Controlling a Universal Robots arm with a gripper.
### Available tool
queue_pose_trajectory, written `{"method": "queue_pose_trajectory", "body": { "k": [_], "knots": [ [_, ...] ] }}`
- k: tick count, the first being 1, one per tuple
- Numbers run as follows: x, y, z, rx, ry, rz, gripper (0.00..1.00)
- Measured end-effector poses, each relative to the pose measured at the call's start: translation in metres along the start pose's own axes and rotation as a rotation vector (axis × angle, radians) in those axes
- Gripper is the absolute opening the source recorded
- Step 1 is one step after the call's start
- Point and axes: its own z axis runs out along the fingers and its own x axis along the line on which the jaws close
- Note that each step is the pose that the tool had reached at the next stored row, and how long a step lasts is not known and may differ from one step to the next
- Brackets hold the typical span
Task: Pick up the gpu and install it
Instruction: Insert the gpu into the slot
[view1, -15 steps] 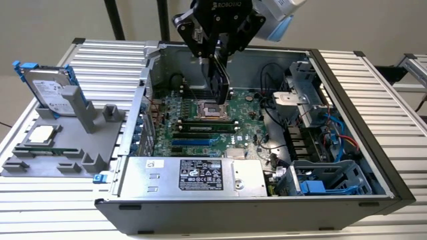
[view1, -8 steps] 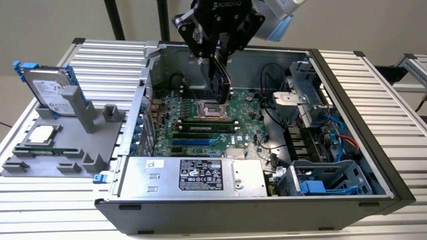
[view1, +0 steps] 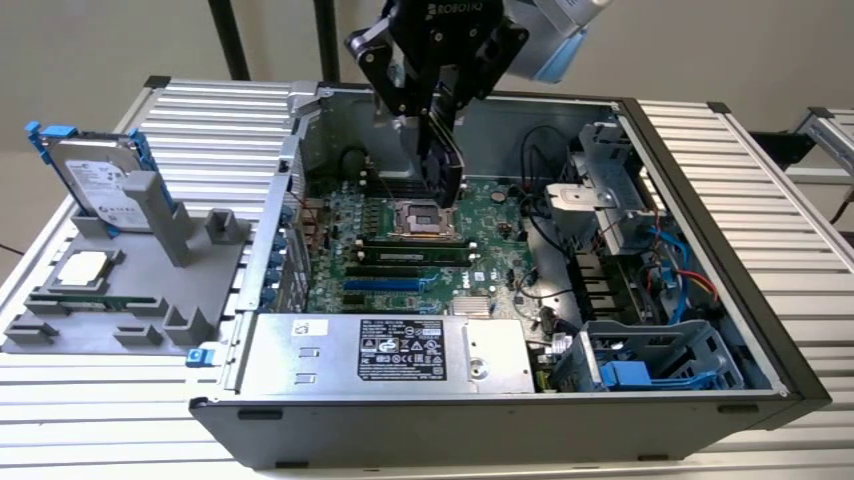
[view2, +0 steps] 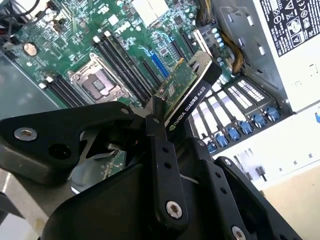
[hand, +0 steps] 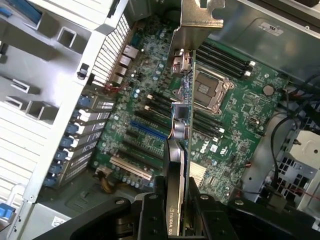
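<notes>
exterior view, nearest first: the open computer case (view1: 754, 310) lies on its side on the ribbed worktop (view1: 727, 150), with the grey power supply (view1: 400, 350) along its near edge. to the exterior view's left, outside the case, a grey fixture (view1: 134, 305) carries a small square cpu chip (view1: 83, 267) lying flat and, farther back, a silver hard drive (view1: 100, 180) standing upright in a blue frame. beyond the power supply lies the green motherboard (view1: 400, 255), with a blue expansion slot (view1: 380, 284) and then the cpu socket (view1: 430, 218). over the socket the black pincer (view1: 438, 125) hangs from the arm, pinching the gpu (view1: 449, 168), which is carried on edge above the board and apart from the slots. in the second wrist view the fingers (view2: 159, 150) clamp the card's two faces, the green circuit side and the black cooler, while its free end reaches out over the slots. in the first wrist view the gpu (hand: 181, 115) runs away from the pincer to its silver bracket (hand: 200, 17), beside the socket.
</notes>
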Motion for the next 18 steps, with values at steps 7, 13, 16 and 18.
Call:
{"method": "queue_pose_trajectory", "body": {
  "k": [7, 13, 16, 18],
  "knots": [
    [-0.0001, 0.0, -0.0003, 0.0004, 0.0002, -0.037, 0.0],
    [-0.0001, 0.0, -0.0007, 0.0007, 0.0004, -0.068, 0.0],
    [-0.0001, 0.0, -0.0008, 0.0009, 0.0006, -0.084, 0.0],
    [-0.0001, -0.0001, -0.0009, 0.001, 0.0006, -0.095, 0.0]
  ]
}}
